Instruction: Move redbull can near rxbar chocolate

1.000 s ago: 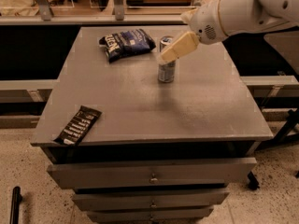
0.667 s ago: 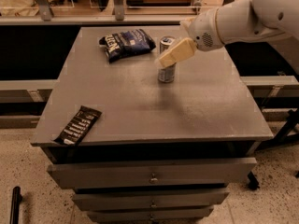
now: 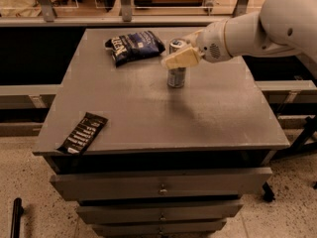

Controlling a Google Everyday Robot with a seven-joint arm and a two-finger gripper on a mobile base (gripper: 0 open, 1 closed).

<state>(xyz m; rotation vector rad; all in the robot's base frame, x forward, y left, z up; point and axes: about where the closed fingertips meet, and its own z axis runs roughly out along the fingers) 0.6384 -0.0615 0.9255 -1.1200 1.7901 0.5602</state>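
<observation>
The redbull can [image 3: 177,76] stands upright on the grey table [image 3: 148,113], right of centre toward the back. My gripper [image 3: 178,58] reaches in from the right and sits at the can's upper half, covering part of it. The rxbar chocolate [image 3: 82,133] lies flat at the table's front left corner, far from the can.
A dark blue snack bag [image 3: 134,45] lies at the back of the table, left of the can. The table has drawers [image 3: 161,185] below its front edge. My white arm [image 3: 257,29] spans the right rear. A shelf rail runs behind the table.
My gripper has shifted slightly left and down along the can, and the arm has come down slightly on the right. The can, the bar and the bag have not moved.
</observation>
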